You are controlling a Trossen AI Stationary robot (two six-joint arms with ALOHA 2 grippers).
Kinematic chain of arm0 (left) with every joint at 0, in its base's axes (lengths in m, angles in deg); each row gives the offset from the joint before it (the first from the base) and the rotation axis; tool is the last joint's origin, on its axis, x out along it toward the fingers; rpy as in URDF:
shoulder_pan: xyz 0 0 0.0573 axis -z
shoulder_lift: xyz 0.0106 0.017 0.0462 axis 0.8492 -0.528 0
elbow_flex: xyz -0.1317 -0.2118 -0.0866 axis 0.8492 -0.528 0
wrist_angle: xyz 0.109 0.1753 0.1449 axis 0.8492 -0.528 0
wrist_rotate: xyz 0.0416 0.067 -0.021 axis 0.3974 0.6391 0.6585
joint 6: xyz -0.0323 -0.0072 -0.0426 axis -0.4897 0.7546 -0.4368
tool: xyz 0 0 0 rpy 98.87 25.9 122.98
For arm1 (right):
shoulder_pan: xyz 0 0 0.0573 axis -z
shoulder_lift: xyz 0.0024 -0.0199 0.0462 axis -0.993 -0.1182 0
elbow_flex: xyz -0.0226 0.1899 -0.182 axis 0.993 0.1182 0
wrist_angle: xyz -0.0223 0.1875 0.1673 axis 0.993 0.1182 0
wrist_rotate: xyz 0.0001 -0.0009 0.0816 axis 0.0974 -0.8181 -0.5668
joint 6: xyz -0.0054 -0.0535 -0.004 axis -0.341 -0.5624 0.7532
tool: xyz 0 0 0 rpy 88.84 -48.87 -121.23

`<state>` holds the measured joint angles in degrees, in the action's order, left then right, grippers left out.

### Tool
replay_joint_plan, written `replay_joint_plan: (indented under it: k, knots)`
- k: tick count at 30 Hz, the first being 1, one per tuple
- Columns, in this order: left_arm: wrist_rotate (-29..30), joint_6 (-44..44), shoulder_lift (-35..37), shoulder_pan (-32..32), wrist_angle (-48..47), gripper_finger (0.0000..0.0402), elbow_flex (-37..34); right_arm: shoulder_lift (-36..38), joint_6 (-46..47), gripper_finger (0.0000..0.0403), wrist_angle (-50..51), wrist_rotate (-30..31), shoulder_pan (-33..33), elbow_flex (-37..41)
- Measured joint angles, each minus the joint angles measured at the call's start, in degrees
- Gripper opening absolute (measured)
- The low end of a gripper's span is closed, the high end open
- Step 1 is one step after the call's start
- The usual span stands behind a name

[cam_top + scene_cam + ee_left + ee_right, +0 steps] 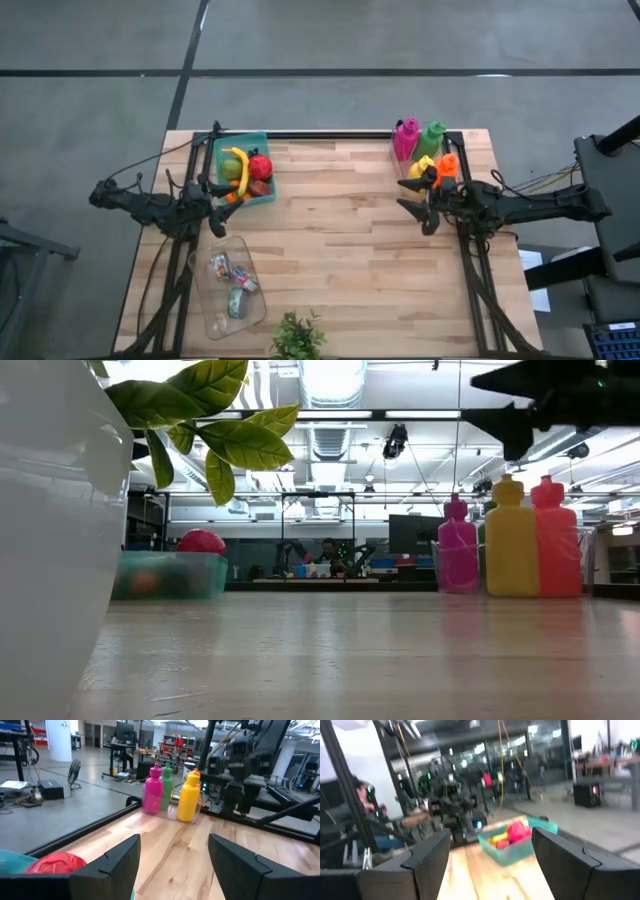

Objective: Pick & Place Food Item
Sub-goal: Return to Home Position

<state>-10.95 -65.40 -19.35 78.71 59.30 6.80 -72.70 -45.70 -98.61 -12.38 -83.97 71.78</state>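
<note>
In the transparent bin (212, 310), at the near left corner of the wooden table (340, 250): the tuna cans (240, 282), lying loose on its floor, with a small potted plant (297, 337) just beside the bin. Just beyond the transparent bin, between it and the teal fruit bin (256, 142): the left gripper (220, 207), raised off the wood, fingers spread wide with nothing between them. Well across from the transparent bin, close by the coloured bottles (420, 150): the right gripper (413, 205), likewise spread wide and carrying nothing.
</note>
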Motion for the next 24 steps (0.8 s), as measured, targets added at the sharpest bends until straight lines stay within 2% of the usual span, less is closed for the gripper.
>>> replay_joint_plan:
  k: [5, 12, 18, 21, 24]
  knots:
    - [0.0, -0.6, 0.2, 0.0, 0.0, 0.0236, 0.0, 6.6, -2.3, 0.0276, -8.0, -1.9, 0.0, 8.9]
    - [0.0, -1.1, 0.2, -0.1, -3.9, 0.0236, 0.0, 12.7, -2.6, 0.0276, -0.7, -2.9, -0.1, 8.5]
    - [0.0, -4.2, 0.2, -0.1, -7.5, 0.0236, 0.0, 14.1, -6.4, 0.0276, 5.3, -3.0, -0.1, 8.5]
    - [0.0, -4.5, 0.2, -0.1, -11.6, 0.0236, -0.1, 14.3, -6.7, 0.0276, 5.7, -3.0, -0.1, 8.5]
    - [0.0, -6.0, 0.2, -0.1, -11.9, 0.0236, -1.0, 14.8, -6.7, 0.0276, 5.7, -3.0, -0.1, 8.5]
